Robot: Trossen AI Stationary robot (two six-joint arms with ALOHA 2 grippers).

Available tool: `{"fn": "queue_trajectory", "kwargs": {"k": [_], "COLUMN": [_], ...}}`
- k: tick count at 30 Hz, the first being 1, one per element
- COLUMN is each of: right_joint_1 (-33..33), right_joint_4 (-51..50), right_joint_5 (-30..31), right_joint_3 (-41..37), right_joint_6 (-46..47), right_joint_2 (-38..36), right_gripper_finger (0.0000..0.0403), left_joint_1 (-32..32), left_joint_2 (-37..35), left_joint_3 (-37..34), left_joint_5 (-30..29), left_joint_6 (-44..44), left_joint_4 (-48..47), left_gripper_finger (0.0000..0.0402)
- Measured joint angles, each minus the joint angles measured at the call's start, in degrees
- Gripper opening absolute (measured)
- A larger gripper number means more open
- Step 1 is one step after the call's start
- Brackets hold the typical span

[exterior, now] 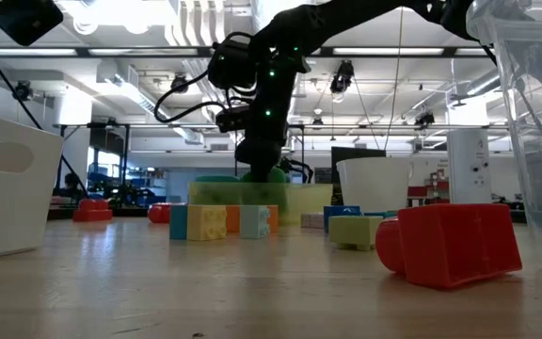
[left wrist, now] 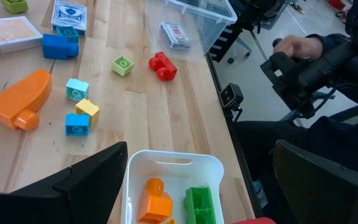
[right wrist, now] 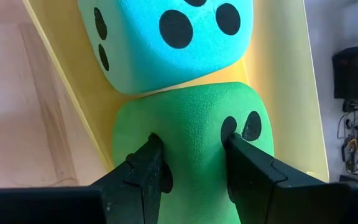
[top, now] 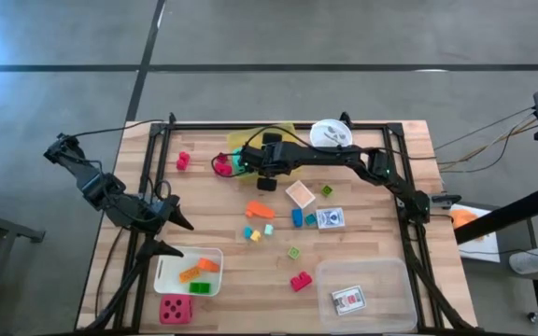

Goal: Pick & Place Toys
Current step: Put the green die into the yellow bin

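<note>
So the right end effector is reached out over the yellow tray at the far side of the worktop, and its two fingers are pinching the green die from both sides, digging in a bit. The teal die sits in the same tray, touching the green one. From overhead the arm covers most of that tray, with a red block showing just beside it. The left end effector hangs at the near left with its fingers spread wide, gripping nothing, right by the small white tray, which has an orange block and a green block in it. The pink die sits on the worktop just next to that tray at the near edge. The rest of the toys are scattered mid-worktop: a big orange piece, a blue block, a few little light blue and yellow blocks bunched together, a pale green block and a red block near the clear bin. One pack of playing cards lies inside that bin, another pack lies flat on the wood by the blue block. A round white cup is at the far edge beside the yellow tray. A person sits off past the worktop's edge.
</note>
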Motion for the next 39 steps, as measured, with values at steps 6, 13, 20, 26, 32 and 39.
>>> {"fn": "queue_trajectory", "kwargs": {"k": [6, 13, 20, 26, 32, 39], "right_joint_1": [0.14, 0.19, 0.64, 1.91, 2.79, 2.74], "right_joint_4": [-0.15, -0.35, -0.84, -0.98, -1.15, -9.44], "right_joint_5": [-0.26, -0.25, 0.19, 0.12, 0.15, 1.69], "right_joint_3": [0.07, 0.09, 0.33, 1.03, 3.76, 9.41], "right_joint_6": [2.33, 4.64, 6.39, 6.52, 6.39, 10.58], "right_joint_2": [0.0, 0.0, 0.0, 0.0, -0.01, -0.25], "right_gripper_finger": [0.0172, 0.0275, 0.0335, 0.0344, 0.0344, 0.0344], "left_joint_1": [-0.02, -0.02, -0.02, -0.02, -0.04, -0.04], "left_joint_2": [0.02, 0.02, 0.02, 0.02, 0.02, 0.01], "left_joint_3": [0.0, 0.0, 0.0, 0.0, 0.0, 0.02], "left_joint_5": [0.0, 0.02, 0.01, 0.0, 0.02, 0.04], "left_joint_6": [0.0, 0.0, 0.0, 0.0, 0.01, 0.0], "left_joint_4": [-0.02, -0.02, -0.02, -0.02, -0.02, -0.64], "left_gripper_finger": [0.0386, 0.0386, 0.0386, 0.0386, 0.0386, 0.0386]}}
